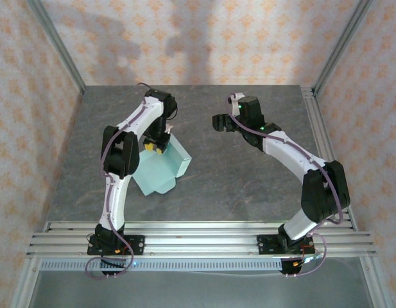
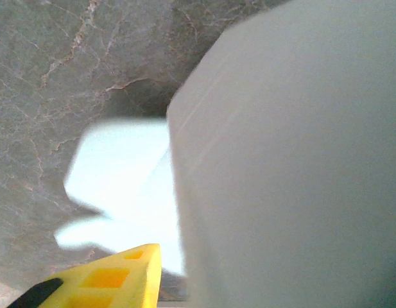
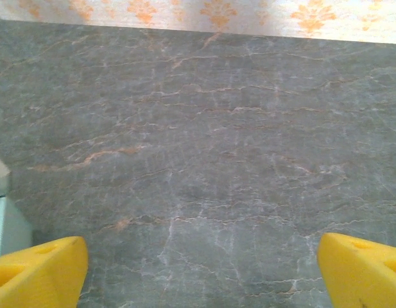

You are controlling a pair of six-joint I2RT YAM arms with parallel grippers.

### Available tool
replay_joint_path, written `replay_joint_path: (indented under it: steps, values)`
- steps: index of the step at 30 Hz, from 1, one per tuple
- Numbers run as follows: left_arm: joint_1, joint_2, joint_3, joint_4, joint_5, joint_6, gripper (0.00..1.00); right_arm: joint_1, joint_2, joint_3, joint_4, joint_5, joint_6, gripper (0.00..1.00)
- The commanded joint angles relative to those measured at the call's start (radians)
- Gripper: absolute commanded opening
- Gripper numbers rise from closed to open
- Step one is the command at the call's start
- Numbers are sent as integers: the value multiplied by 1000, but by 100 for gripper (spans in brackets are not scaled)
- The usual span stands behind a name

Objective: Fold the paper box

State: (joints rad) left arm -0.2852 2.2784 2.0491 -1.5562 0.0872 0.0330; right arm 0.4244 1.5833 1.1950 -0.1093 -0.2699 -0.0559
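The paper box, pale mint-green card, lies on the table in front of the left arm with one panel folded up on its right side. My left gripper hangs over its far edge. In the left wrist view the raised card is a blurred grey wall close to the camera and hides one finger. The other yellow finger stands a little apart from it, with a bright flap behind. The jaws are parted. My right gripper hovers open over bare table; the box's corner is at its left.
Grey marbled tabletop is walled by patterned panels with metal posts at the back corners. An aluminium rail frame runs along the near edge under both arm bases. Bare table lies between the two arms and behind them.
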Motion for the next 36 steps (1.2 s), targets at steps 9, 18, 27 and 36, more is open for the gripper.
replay_joint_path:
  steps: [9,18,27,36]
  values:
    - [34,-176,-130,122,15,-43,67,65,38,115,-94,-75,-91,91]
    - [189,-474,-448,435,89,-208,74,241,118,238,-197,158,100,89]
    - [350,-749,-750,690,74,-338,82,427,360,493,-417,353,87,89]
    - [360,-866,-830,720,76,-335,84,453,531,630,-488,471,78,90]
